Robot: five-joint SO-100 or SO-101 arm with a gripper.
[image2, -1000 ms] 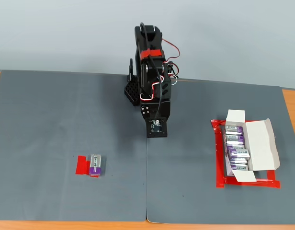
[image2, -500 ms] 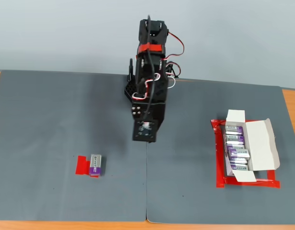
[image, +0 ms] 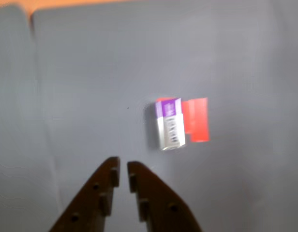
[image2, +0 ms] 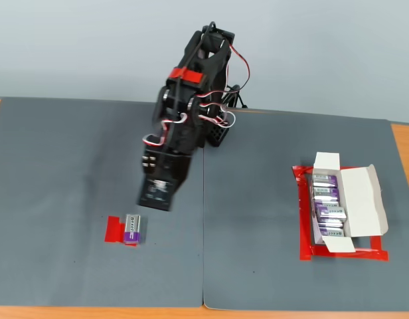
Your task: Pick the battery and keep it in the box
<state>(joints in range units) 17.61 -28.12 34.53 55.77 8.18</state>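
The battery (image2: 131,228) is laid flat on the grey mat of the bench (image2: 58,166), partly over a red tape patch (image2: 113,229). The patch is judged to serve as a fixed pick-up mark, so that the battery can be found in the same spot each time. The box (image2: 342,203) is set well apart at the right of the fixed view, flaps folded out, inside a red tape outline (image2: 304,256). Several like batteries (image2: 327,203) are already lined up in it.

The arm (image2: 191,100) is bent forward and down over the mat. The tool (image2: 157,193) is held above and just behind the battery, not touching it. In the wrist view the tool (image: 123,171) is seen nearly closed, with only a narrow slit left between its fingers and nothing held between them; the battery (image: 169,124) is seen ahead and slightly right.
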